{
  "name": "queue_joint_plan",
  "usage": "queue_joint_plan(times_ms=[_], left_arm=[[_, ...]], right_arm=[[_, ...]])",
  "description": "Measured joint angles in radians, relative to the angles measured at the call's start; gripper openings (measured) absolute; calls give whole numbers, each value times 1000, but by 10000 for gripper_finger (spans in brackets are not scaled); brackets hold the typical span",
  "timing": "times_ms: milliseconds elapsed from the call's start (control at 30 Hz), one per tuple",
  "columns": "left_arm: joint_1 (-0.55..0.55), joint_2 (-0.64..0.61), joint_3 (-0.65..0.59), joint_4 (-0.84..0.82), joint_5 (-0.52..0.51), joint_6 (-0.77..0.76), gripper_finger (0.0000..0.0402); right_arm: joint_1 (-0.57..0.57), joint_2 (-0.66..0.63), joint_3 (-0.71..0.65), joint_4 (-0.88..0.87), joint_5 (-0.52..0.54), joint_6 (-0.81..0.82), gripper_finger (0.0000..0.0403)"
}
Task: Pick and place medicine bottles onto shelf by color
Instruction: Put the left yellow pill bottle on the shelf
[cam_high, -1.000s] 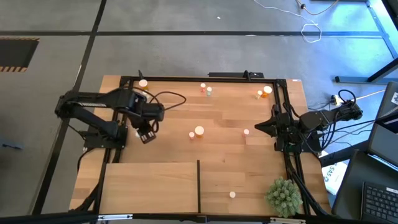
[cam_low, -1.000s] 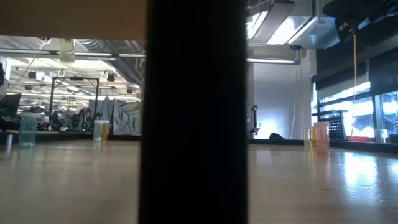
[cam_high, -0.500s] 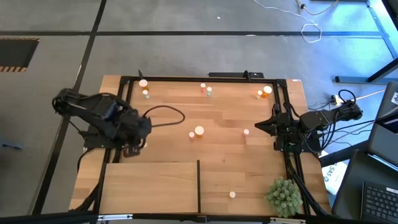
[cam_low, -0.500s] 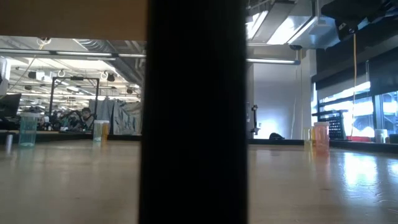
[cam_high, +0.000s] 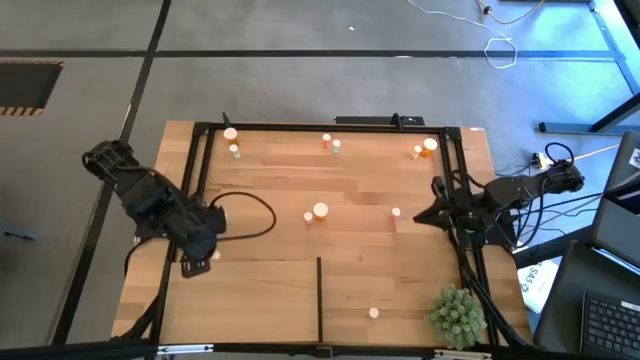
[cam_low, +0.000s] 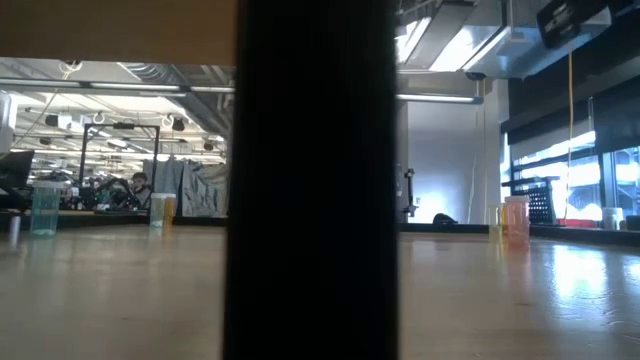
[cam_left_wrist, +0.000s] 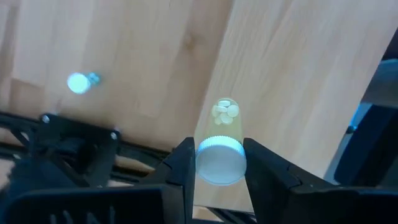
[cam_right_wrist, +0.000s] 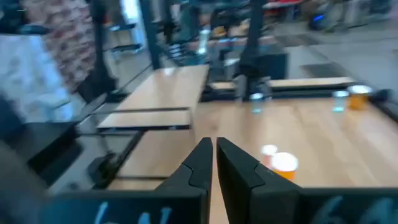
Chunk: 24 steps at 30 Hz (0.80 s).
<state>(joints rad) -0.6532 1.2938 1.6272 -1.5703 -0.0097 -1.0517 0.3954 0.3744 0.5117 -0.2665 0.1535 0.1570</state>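
From above, one medicine bottle stands on the table at lower centre, right of the shelf's black edge; the other bottles dot the table toward the top, so most sorting remains. The left gripper hovers at the shelf's upper-left corner. In the left wrist view, its fingers clamp a clear bottle by its white cap. In the right wrist view, the right gripper, moving at the table's right edge, is clenched on nothing.
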Motion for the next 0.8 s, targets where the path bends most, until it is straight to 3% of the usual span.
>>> queue_joint_plan(times_ms=[200, 433, 800], left_arm=[[-94, 1, 0, 1, -7, -115, 97], [-186, 47, 0, 56, 25, -125, 97], [-355, 189, 0, 126, 90, -197, 97]], right_arm=[[0, 100, 97, -45, -32, -5, 27], [-1, 203, 172, -44, -9, -4, 27], [-1, 289, 193, 3, 46, -6, 27]])
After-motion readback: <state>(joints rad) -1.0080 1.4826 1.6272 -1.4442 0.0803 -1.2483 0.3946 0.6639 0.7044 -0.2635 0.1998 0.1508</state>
